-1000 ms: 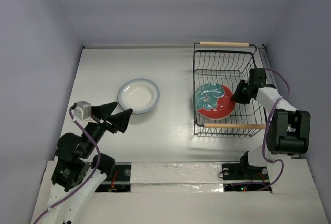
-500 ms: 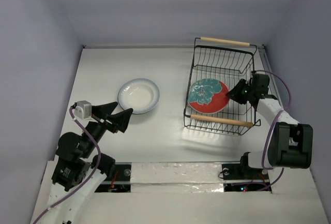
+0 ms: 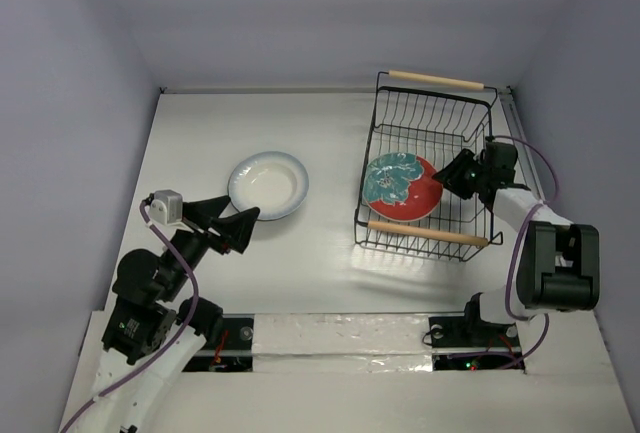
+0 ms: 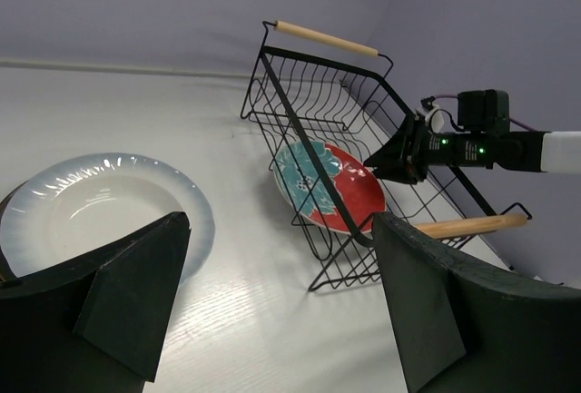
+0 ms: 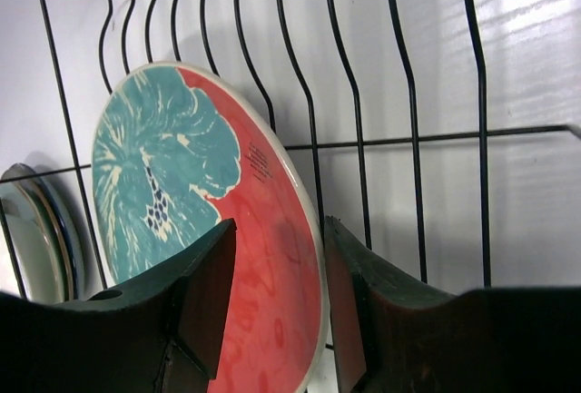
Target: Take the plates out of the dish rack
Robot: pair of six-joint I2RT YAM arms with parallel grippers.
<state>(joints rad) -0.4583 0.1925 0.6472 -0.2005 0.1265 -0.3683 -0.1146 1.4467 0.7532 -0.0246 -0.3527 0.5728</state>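
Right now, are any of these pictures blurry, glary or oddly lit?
Top external view: soft, even light, a glint on the shiny strip at the near edge. Left wrist view: the close fingers are featureless black shapes; the white plate shines along its rim. Right wrist view: the red plate is crisp, the right pincer soft and dark, glare top right.

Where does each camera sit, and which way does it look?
Top external: above and behind the robot, looking down on the table; left arm and right arm show, left gripper near the white plate with bluish rim, right gripper in the dish rack.
Left wrist: on the left arm, facing the rack across the table; its spread fingers frame the view.
Right wrist: on the right arm, close on the red plate with teal floral centre; its fingers straddle the rim.
All three show that red plate.
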